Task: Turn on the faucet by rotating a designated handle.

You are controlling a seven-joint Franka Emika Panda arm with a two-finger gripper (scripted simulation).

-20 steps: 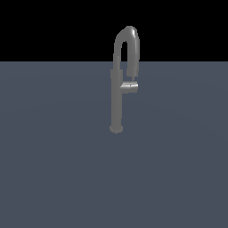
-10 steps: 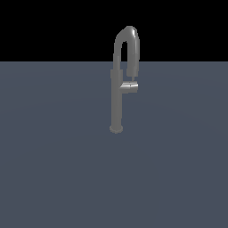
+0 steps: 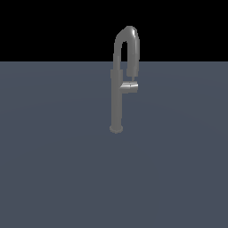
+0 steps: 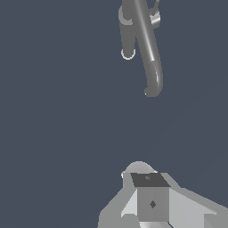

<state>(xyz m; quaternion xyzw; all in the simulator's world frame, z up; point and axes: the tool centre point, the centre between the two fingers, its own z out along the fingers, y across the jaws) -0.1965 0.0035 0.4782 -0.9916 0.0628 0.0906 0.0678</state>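
The faucet (image 3: 117, 100) is a slim grey column on a round base, with a high gooseneck spout curving down to a thicker nozzle. The handle (image 3: 129, 87) is a short stub sticking out of the column toward the exterior view's right, just under the nozzle. In the wrist view the faucet (image 4: 148, 49) is seen from above, with the handle (image 4: 155, 19) a small bright stub beside the column. My gripper (image 4: 143, 174) hangs well away from the faucet and touches nothing. Its fingers (image 4: 152, 199) sit together with nothing between them. The gripper does not show in the exterior view.
A flat dark grey-blue floor (image 3: 53, 169) spreads around the faucet in both views. Beyond its far edge the exterior view is black. No other object shows.
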